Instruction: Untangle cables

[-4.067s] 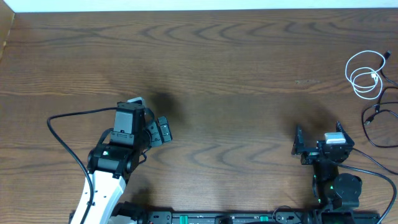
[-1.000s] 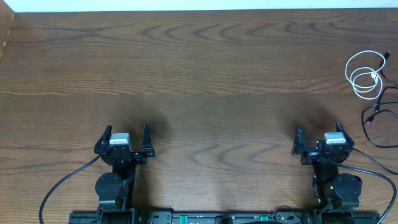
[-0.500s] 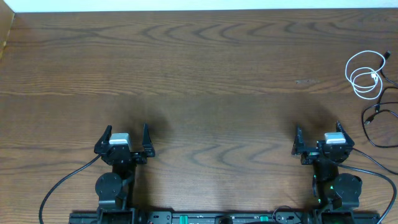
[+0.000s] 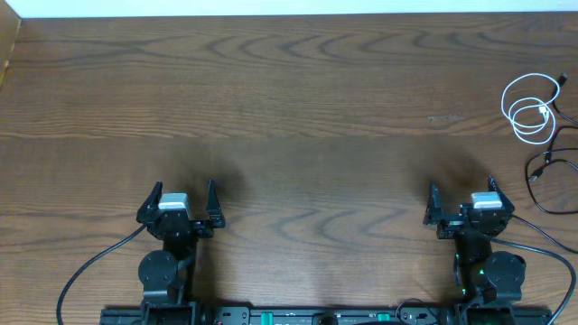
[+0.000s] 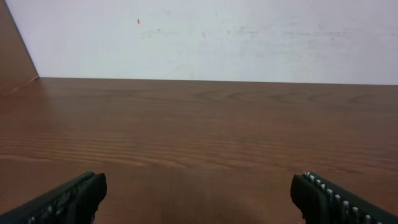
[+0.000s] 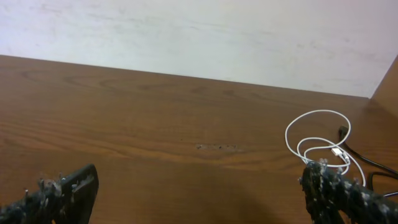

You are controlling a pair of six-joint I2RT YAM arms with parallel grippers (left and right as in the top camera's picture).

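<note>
A white cable (image 4: 531, 106) lies loosely coiled at the far right of the table; it also shows in the right wrist view (image 6: 320, 140). A thin black cable (image 4: 549, 162) with small plug ends lies just below and right of it, partly running off the table edge; its end shows in the right wrist view (image 6: 351, 140). My left gripper (image 4: 181, 196) is open and empty at the front left, far from the cables. My right gripper (image 4: 461, 194) is open and empty at the front right, below and left of the cables.
The brown wooden table (image 4: 298, 108) stretches across the overhead view, with a white wall (image 5: 205, 37) behind its far edge. Thicker black arm wires (image 4: 90, 266) trail at the front beside both arm bases.
The left arm drew back from a reach toward the table's middle to its base at the front left, gripper now open. Over the last second nothing has moved.
</note>
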